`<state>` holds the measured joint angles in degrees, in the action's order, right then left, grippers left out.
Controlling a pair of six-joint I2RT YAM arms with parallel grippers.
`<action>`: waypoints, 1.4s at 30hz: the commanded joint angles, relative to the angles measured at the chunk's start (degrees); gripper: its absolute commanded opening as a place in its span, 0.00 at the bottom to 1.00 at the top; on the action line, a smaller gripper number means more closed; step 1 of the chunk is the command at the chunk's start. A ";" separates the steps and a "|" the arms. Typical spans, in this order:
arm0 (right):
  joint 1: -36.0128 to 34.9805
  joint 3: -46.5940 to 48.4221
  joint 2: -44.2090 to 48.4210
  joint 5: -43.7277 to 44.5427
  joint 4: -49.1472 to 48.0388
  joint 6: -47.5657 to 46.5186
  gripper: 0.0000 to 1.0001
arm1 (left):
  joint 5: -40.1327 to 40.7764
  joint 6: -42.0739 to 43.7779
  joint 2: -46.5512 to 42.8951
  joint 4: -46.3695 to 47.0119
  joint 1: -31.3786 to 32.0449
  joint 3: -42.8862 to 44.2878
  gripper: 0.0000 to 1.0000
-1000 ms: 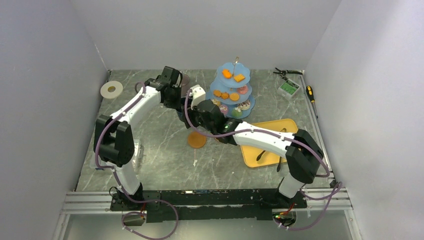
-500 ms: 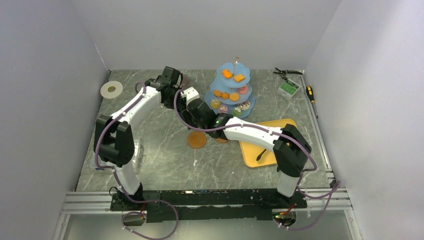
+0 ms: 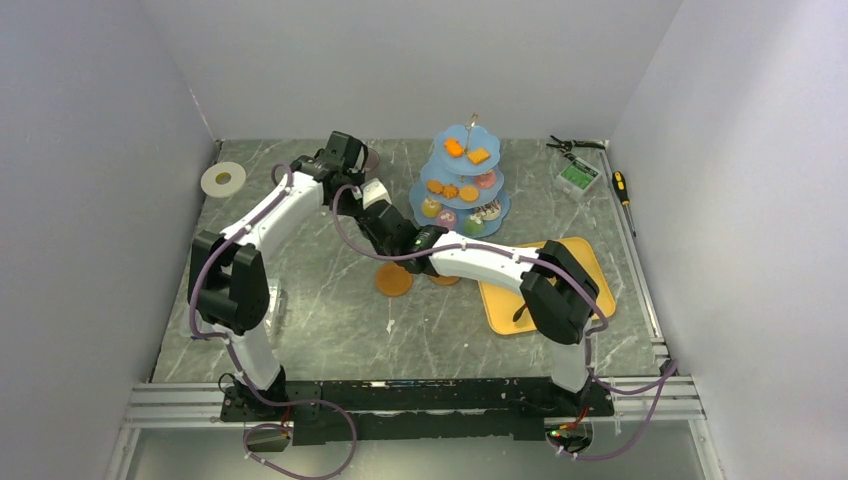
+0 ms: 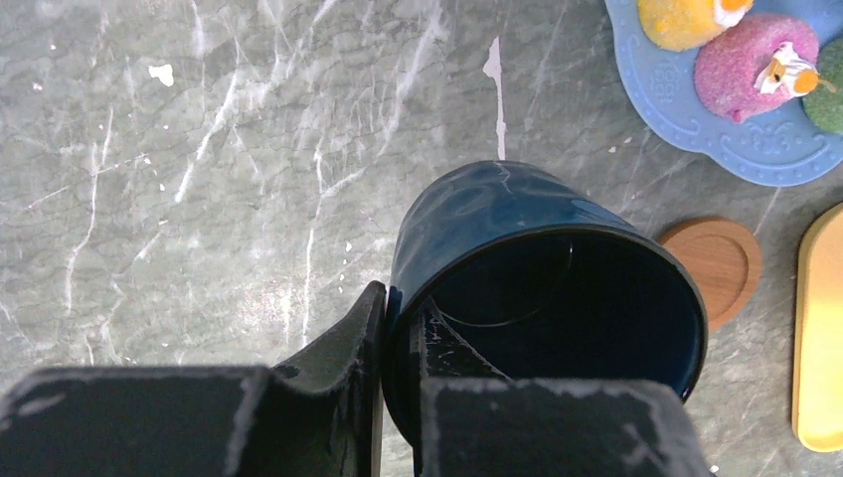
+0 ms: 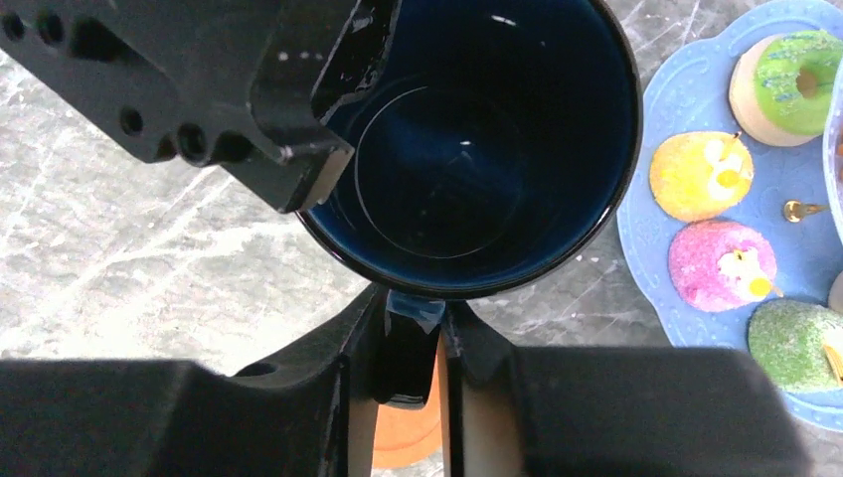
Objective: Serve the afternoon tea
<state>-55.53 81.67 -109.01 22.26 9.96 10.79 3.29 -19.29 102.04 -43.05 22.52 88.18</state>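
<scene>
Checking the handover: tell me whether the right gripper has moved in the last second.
Yes. The right gripper moved down to the mug.

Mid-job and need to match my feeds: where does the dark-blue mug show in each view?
Left wrist: mug low centre, its mouth facing the camera; stand at top right.
Right wrist: mug top centre, seen from above; stand along the right edge.
Top: all but hidden where the two arms meet, just left of the stand.
Shared landmark: the stand.
</scene>
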 commanded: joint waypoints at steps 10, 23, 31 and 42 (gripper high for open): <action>0.31 -4.48 5.76 7.35 -12.32 -1.35 0.00 | -8.40 1.33 -5.94 -1.04 2.02 3.79 0.38; 0.24 -17.35 19.16 7.05 -14.38 1.64 0.00 | -23.58 7.41 -6.58 -3.02 -9.61 7.84 0.93; 0.23 -26.15 28.74 6.63 -10.31 6.41 0.00 | -18.08 13.15 -4.97 -5.40 -12.48 8.46 0.93; 1.88 -37.54 37.98 6.92 -4.40 12.46 0.00 | -17.28 16.63 -3.77 -6.24 -14.34 8.14 0.93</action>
<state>-54.83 45.52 -74.35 27.99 8.43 20.14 -13.65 -4.16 98.32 -47.99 8.88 94.65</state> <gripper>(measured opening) 0.219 0.932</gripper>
